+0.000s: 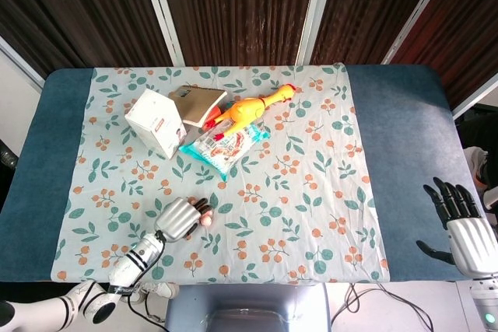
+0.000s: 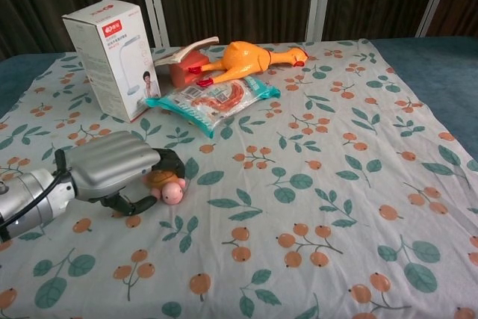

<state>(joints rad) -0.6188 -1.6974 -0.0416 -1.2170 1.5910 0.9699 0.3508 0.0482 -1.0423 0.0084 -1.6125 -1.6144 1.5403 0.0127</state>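
A small toy turtle (image 2: 173, 193) with an orange shell and pink head lies on the floral cloth (image 1: 311, 192) near the front left. My left hand (image 2: 112, 166) lies over it, fingers curled across the shell and thumb underneath, so only the pink head and a bit of shell show. From above, the left hand (image 1: 177, 218) covers most of the turtle (image 1: 207, 219). Only the head view shows my right hand (image 1: 467, 229). It hovers at the table's front right corner with fingers spread, holding nothing.
At the back left stand a white carton (image 2: 112, 54), a brown-covered notebook (image 2: 183, 61), a yellow rubber chicken (image 2: 246, 57) and a snack packet (image 2: 216, 98). The blue table (image 1: 397, 130) shows bare on both sides of the cloth.
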